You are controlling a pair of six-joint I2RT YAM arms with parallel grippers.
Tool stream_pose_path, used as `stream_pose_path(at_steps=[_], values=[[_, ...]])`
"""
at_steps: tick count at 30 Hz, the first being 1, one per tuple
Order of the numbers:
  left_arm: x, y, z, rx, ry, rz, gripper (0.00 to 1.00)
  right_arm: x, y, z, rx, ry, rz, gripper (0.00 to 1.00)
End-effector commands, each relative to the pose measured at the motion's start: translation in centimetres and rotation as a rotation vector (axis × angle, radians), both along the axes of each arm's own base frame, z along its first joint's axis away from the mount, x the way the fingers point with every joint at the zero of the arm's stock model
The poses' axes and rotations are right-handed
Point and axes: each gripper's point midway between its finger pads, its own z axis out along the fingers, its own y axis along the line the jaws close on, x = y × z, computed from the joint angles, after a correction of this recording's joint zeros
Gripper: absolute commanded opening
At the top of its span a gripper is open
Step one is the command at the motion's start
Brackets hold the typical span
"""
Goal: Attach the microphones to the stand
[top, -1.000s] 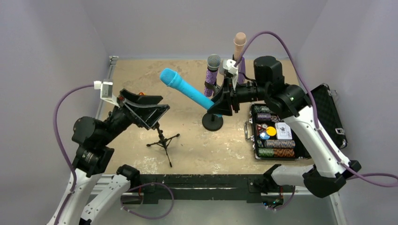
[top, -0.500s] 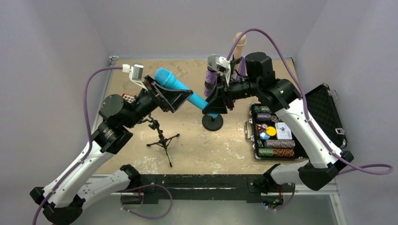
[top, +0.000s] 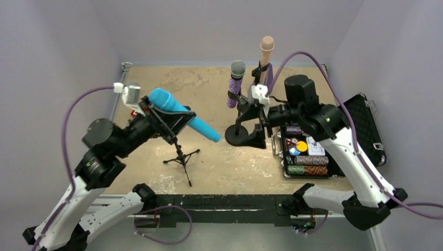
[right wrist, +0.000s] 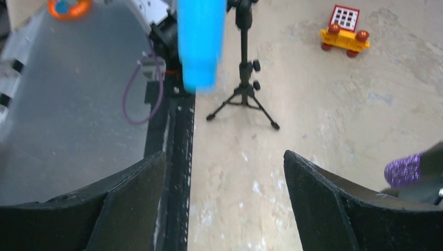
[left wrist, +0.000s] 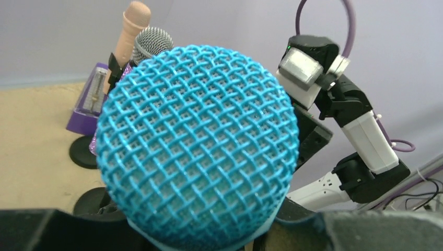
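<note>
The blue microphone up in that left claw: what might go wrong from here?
1. The left gripper holds the blue microphone near its head, tilted, with the handle sticking out; it might slip or twist.
2. The small tripod stand below looks thin-legged; pressing the microphone in could tip it.
3. The right gripper hangs open close to the mounted purple microphone and pink microphone; a stray move might knock them.

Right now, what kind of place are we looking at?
Probably a robot test booth, not a studio: plain walls box in a small table, with unrelated props on it, a microphone stand beside a poker chip case.
</note>
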Motion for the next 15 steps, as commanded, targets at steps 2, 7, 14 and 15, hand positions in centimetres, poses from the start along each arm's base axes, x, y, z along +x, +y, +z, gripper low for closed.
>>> stream_pose_path(at_steps=[2, 7, 14, 15], values=[[-5.1, 6.0, 1.9, 0.175, -0.133, 0.067, 0.00, -1.3, -4.6, -4.4, -0.086, -0.203, -0.011, 0.89], [-6.0, 10.2, 0.8, 0.390, -0.128, 0.180, 0.00, -1.4, -7.2, -7.2, -0.080, -0.255, -0.068, 0.91], [-4.7, 14.4, 1.5, 0.552, -0.127, 0.369, 0.00, -0.9, -8.1, -11.2, -0.044, -0.200, -0.078, 0.92], [-4.4, 14.7, 1.5, 0.569, -0.128, 0.388, 0.00, -0.8, -8.3, -11.8, -0.040, -0.189, -0.081, 0.92]])
